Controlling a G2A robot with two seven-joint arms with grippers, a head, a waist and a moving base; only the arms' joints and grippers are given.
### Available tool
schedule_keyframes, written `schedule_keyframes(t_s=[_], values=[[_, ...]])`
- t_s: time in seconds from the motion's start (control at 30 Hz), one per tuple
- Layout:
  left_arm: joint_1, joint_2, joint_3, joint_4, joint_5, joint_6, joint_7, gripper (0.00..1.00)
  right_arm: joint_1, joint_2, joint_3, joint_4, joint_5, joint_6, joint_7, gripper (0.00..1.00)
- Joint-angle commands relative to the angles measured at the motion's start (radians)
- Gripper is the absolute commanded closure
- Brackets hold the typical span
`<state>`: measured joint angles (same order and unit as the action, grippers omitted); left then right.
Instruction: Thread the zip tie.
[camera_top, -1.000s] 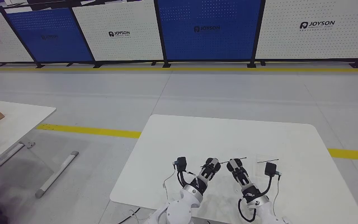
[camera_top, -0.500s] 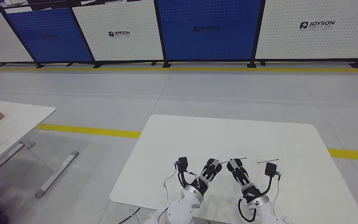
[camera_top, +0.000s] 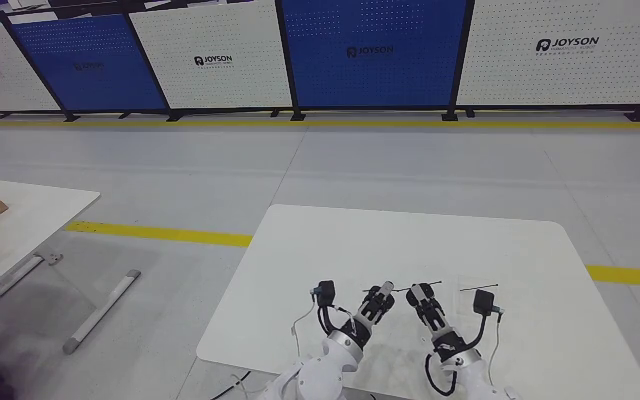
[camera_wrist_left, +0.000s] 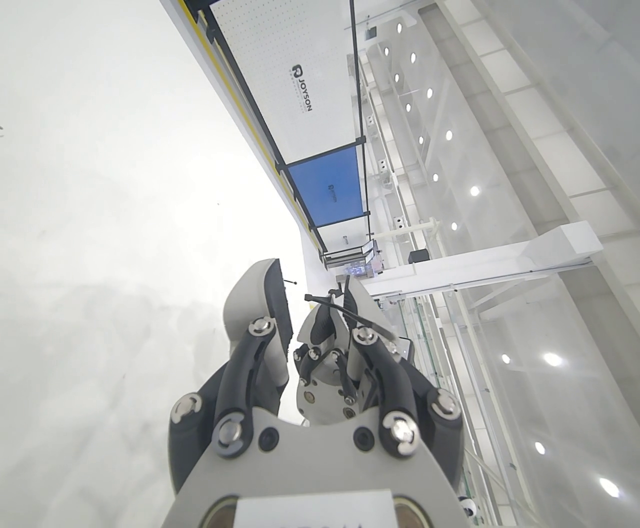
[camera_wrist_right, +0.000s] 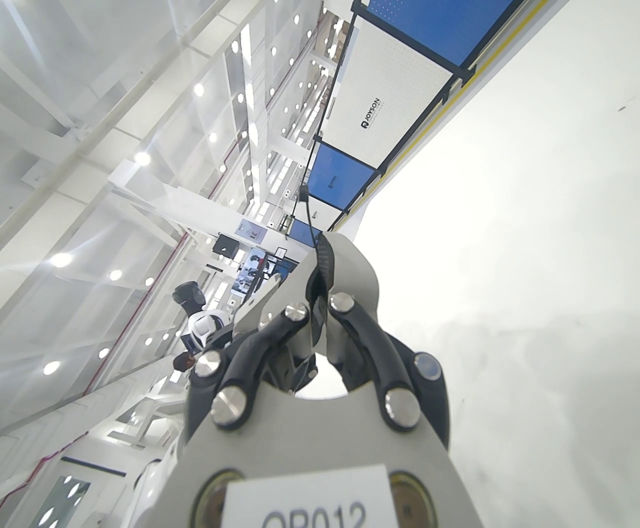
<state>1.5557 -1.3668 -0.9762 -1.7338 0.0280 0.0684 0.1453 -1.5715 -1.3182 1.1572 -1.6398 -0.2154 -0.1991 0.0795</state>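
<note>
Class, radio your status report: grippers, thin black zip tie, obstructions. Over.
Left gripper open. Right gripper shut on thin black zip tie. No obstruction between them.

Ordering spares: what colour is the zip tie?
Black. The zip tie shows best in the right wrist view.

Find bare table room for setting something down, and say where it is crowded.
Bare: the table's far half, beyond the left gripper and right gripper, up to its far edge. Crowded: the near middle, where both sit at the zip tie.
</note>
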Motion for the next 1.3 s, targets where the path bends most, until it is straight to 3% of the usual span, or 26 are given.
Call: schedule_keyframes(t_s=[0.0,0.23,0.53,0.87,1.07,1.2,1.27], values=[[0.002,0.000,-0.001,-0.001,0.002,-0.003,0.000,0.76,0.001,0.000,-0.001,0.000,-0.009,0.007,-0.003,1.00],[0.005,0.001,-0.003,-0.004,0.021,-0.019,0.015,0.76,0.002,-0.002,-0.006,0.000,-0.030,0.029,-0.018,1.00],[0.002,0.001,0.014,0.005,0.067,-0.011,0.015,0.84,0.003,-0.004,-0.007,0.001,-0.031,0.032,-0.017,1.00],[-0.014,-0.003,0.022,0.025,0.060,0.009,0.016,0.84,0.001,-0.004,-0.009,0.002,-0.032,0.019,-0.012,1.00],[-0.021,-0.005,0.023,0.034,0.053,0.011,0.019,0.89,-0.001,-0.005,-0.007,-0.001,-0.034,0.019,-0.013,1.00],[-0.021,-0.005,0.021,0.034,0.053,0.011,0.022,1.00,-0.001,-0.005,-0.006,-0.001,-0.034,0.020,-0.013,1.00],[-0.020,-0.005,0.020,0.033,0.053,0.010,0.023,1.00,0.000,-0.005,-0.007,-0.001,-0.035,0.020,-0.013,1.00]])
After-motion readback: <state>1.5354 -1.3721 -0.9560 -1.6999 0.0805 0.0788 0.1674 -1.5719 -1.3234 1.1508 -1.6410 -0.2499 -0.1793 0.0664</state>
